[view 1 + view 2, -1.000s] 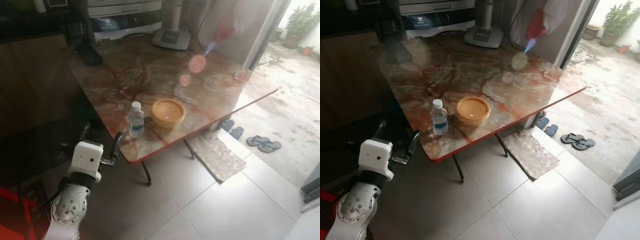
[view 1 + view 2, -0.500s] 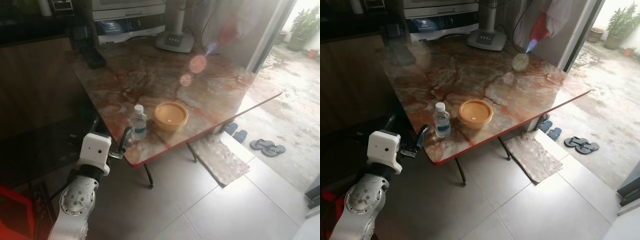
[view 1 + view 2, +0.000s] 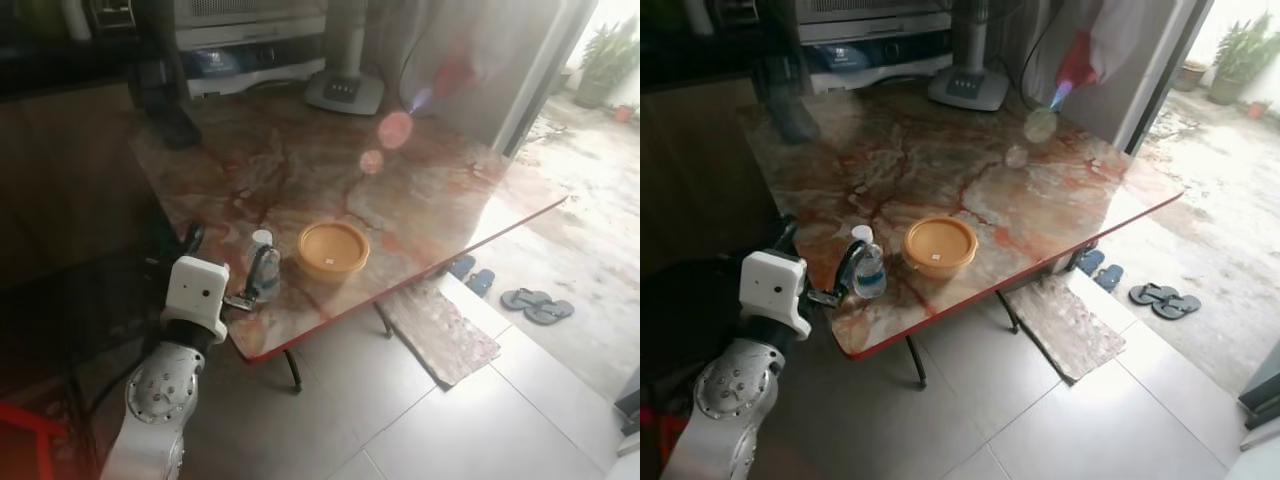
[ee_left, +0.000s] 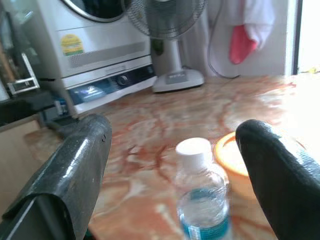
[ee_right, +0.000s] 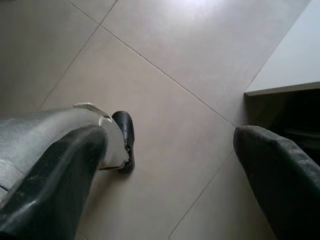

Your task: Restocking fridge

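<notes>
Water bottle (image 4: 202, 200) stands upright near the marble table's (image 3: 420, 170) front edge beside an orange lidded bowl (image 3: 333, 249); left gripper (image 3: 222, 262), fingers apart, is raised close to it. Right gripper (image 5: 165, 165) hangs spread over floor.

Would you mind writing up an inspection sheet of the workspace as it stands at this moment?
Surface: marble table, reddish veined top on thin dark legs.
Job's things: water bottle upright near the table's front edge; orange lidded bowl beside it, apart.
Clutter: fan base and an appliance at the far edge.
Grippers: left gripper open, fingers raised close to the bottle, not yet closed; right gripper open, over floor tiles.
Cables: dark cord hanging behind the fan.
Surroundings: doormat, sandals, open doorway with potted plant.
</notes>
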You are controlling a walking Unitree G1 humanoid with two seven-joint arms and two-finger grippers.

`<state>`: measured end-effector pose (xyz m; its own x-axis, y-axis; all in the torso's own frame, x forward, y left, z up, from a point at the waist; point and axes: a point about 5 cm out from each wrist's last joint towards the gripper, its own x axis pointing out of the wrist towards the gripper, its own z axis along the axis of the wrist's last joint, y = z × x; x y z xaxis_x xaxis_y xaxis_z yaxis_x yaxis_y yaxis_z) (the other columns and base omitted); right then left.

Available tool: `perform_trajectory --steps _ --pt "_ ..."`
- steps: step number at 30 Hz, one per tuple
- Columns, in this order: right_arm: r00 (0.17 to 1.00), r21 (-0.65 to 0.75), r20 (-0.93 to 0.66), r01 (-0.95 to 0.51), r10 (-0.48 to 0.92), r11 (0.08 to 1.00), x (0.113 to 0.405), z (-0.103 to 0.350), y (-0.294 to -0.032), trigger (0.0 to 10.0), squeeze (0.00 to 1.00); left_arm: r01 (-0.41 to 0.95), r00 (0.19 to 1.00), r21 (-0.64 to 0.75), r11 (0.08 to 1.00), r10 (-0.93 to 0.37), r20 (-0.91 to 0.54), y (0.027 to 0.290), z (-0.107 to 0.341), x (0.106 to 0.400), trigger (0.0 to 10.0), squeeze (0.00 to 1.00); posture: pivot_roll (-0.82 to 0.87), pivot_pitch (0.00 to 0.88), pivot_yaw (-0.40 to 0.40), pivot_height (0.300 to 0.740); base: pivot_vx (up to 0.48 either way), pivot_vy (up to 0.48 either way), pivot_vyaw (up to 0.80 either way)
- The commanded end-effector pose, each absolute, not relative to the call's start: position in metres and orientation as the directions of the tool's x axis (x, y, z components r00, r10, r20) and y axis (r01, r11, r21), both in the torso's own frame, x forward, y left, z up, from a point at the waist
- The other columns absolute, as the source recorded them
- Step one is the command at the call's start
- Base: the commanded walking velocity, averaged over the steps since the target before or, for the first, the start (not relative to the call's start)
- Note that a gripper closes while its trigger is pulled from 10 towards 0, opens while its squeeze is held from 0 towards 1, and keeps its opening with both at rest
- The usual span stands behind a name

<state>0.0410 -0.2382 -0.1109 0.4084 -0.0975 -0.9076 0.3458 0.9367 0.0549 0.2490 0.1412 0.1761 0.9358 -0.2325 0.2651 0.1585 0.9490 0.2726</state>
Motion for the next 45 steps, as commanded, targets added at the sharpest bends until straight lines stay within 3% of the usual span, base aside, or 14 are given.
perform_trajectory --steps 1,33,45 --pt "0.416 0.060 -0.905 0.332 -0.089 0.941 0.046 -0.111 -0.237 10.0 0.00 0.145 0.933 0.274 0.951 -0.223 0.282 0.145 0.182 0.248 10.0 0.00 0.25 0.030 -0.103 0.740 0.247 0.000 0.00" --pt "0.422 0.065 -0.902 0.331 -0.086 0.941 0.049 -0.110 -0.237 10.0 0.00 0.137 0.923 0.265 0.954 -0.220 0.314 0.143 0.196 0.248 10.0 0.00 0.26 0.061 -0.115 0.740 0.261 0.000 0.00" --pt "0.424 0.071 -0.903 0.319 -0.075 0.945 0.051 -0.111 -0.235 10.0 0.00 0.343 0.888 0.135 0.930 -0.367 0.275 0.126 0.232 0.245 10.0 0.00 0.28 0.066 -0.111 0.740 0.000 0.000 0.00"
